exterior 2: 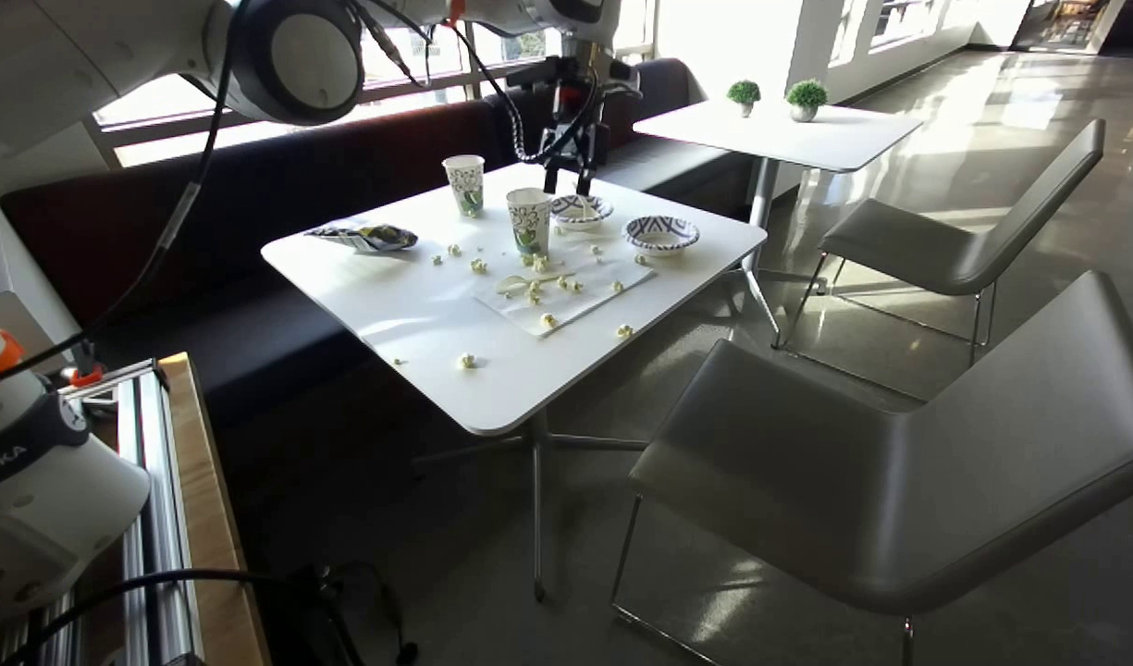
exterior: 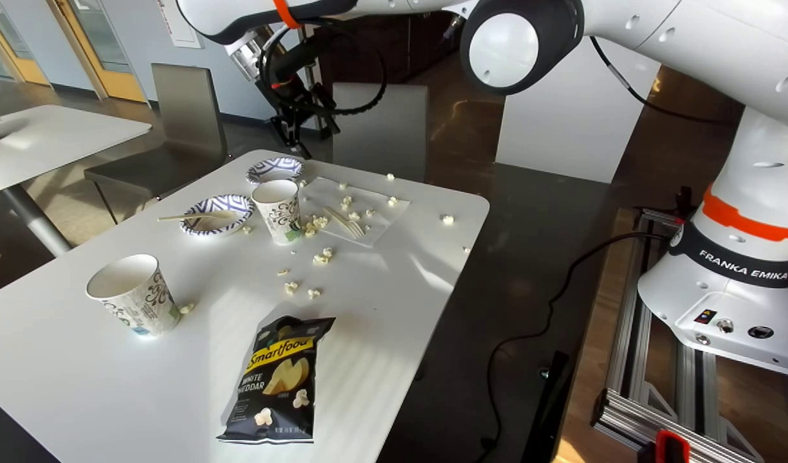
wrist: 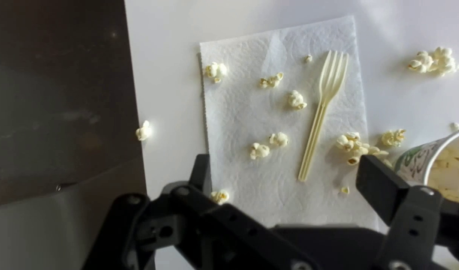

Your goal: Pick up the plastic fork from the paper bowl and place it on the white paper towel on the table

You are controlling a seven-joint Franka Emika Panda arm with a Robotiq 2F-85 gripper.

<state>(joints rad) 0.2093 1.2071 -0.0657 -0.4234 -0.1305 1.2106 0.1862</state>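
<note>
A cream plastic fork [wrist: 314,137] lies on the white paper towel [wrist: 244,120], tines towards the top of the wrist view. Fork [exterior: 348,224] and towel [exterior: 381,224] also show in an exterior view. A pale utensil [exterior: 178,217] rests in a blue-patterned paper bowl [exterior: 240,204], handle over the rim; its head is unclear. That bowl [exterior 2: 604,213] shows in an exterior view too. A second patterned bowl [exterior: 275,170] stands at the far corner. My gripper [wrist: 290,176] is open and empty, high over the table; it shows in both exterior views [exterior: 311,138] [exterior 2: 568,176].
A paper cup [exterior: 281,215] with popcorn stands beside the towel and near the bowls. Another paper cup [exterior: 143,305] and a black popcorn bag [exterior: 278,386] are further along the table. Loose popcorn [wrist: 259,150] lies on the towel and table. The table edge [wrist: 136,93] runs beside the towel.
</note>
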